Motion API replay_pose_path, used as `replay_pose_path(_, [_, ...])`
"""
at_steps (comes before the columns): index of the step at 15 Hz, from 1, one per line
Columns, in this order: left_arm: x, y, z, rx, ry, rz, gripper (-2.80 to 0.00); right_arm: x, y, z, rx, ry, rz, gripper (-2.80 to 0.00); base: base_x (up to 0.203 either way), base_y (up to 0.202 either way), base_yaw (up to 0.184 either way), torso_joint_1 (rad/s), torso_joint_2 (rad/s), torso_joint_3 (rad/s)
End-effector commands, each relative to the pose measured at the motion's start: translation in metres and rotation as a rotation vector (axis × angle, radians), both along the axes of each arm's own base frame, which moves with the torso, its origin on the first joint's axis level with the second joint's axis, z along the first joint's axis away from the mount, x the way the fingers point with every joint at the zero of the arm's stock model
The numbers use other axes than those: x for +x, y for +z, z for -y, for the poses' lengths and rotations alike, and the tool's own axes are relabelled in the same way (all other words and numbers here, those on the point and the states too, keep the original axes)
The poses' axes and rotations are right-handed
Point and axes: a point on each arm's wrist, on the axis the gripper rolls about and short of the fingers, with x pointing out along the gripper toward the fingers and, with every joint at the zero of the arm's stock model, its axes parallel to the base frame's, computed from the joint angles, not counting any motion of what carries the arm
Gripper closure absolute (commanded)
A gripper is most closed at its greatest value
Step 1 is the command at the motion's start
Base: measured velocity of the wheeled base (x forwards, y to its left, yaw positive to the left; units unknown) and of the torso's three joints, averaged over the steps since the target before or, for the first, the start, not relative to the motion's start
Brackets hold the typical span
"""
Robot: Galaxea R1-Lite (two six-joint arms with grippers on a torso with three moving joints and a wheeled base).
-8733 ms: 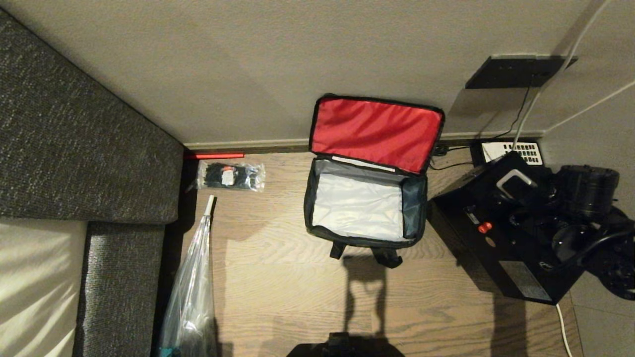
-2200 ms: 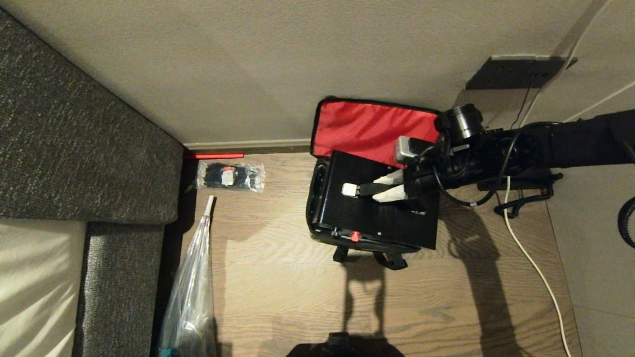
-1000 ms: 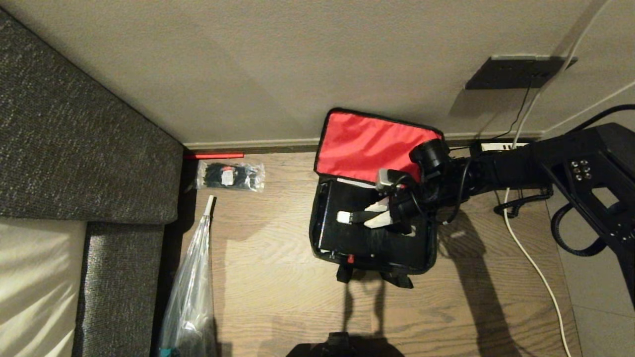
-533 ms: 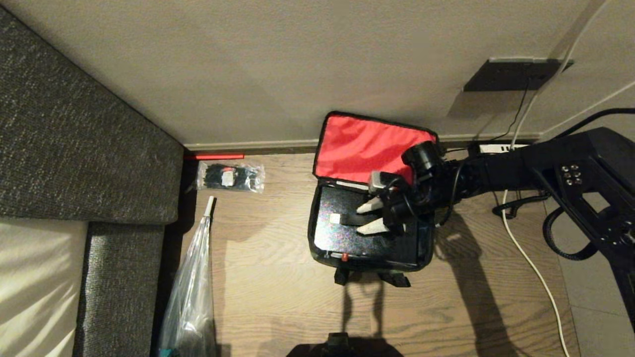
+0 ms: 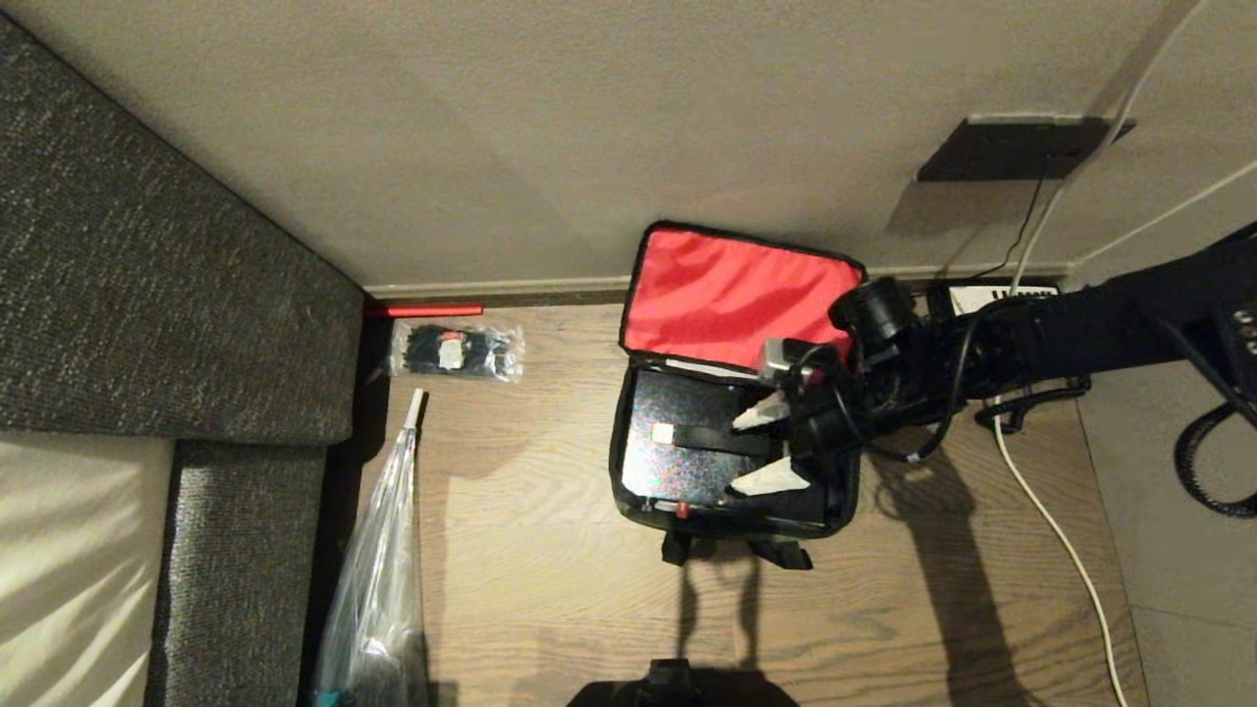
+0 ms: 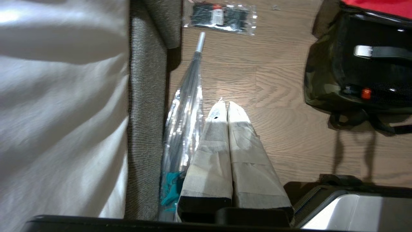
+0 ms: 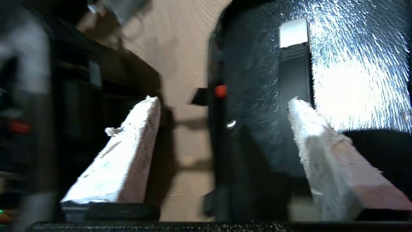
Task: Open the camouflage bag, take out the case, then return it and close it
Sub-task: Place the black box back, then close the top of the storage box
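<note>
The camouflage bag (image 5: 617,462) stands open on the wood floor, its red-lined lid (image 5: 732,304) leaning back against the wall. The flat black case (image 5: 678,462) lies inside it, with its white-ended handle (image 5: 663,433) on top and its red catch (image 5: 683,509) at the near edge. My right gripper (image 5: 735,457) hovers open over the case's right half, one finger on either side of the black handle strap (image 5: 722,439) and apart from it. The right wrist view shows the case (image 7: 257,64) below the spread gripper (image 7: 224,100). My left gripper (image 6: 225,103) hangs parked and shut above the floor, left of the bag (image 6: 317,87).
A grey sofa (image 5: 147,295) fills the left side. A clear packet of black ties (image 5: 457,350) and a clear-wrapped umbrella (image 5: 378,579) lie beside it. A white cable (image 5: 1056,520) runs across the floor on the right, and a telephone (image 5: 1002,293) sits by the wall behind my right arm.
My right gripper has let go of the case's handle and spread wide, drawing back a little to the right. The case stays lying in the bag.
</note>
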Motion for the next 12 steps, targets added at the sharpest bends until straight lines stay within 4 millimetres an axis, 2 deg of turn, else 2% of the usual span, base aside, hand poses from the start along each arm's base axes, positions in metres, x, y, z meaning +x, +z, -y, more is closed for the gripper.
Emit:
replay_pose_path(1, [0.000, -0.001, 0.000, 0.000, 0.001, -0.005, 0.00, -0.040, 0.041, 0.021, 0.061, -0.093, -0.046, -2.80, 0.000, 0.000, 0.000, 0.000, 0.00, 0.000])
replay_pose_path(4, [0.000, -0.001, 0.000, 0.000, 0.002, -0.005, 0.00, -0.095, 0.068, 0.047, 0.156, -0.259, -0.201, -2.80, 0.000, 0.000, 0.000, 0.000, 0.00, 0.000])
replay_pose_path(5, [0.000, -0.001, 0.000, 0.000, 0.001, -0.005, 0.00, -0.112, 0.074, 0.057, 0.182, -0.303, -0.230, 0.00, 0.000, 0.000, 0.000, 0.000, 0.00, 0.000])
replay_pose_path(8, [0.000, -0.001, 0.000, 0.000, 0.001, 0.002, 0.00, -0.149, 0.079, 0.075, 0.210, -0.390, -0.253, 0.00, 0.000, 0.000, 0.000, 0.000, 0.00, 0.000])
replay_pose_path(12, [0.000, -0.001, 0.000, 0.000, 0.001, 0.002, 0.00, -0.163, 0.066, 0.094, 0.214, -0.551, -0.280, 0.00, 0.000, 0.000, 0.000, 0.000, 0.00, 0.000])
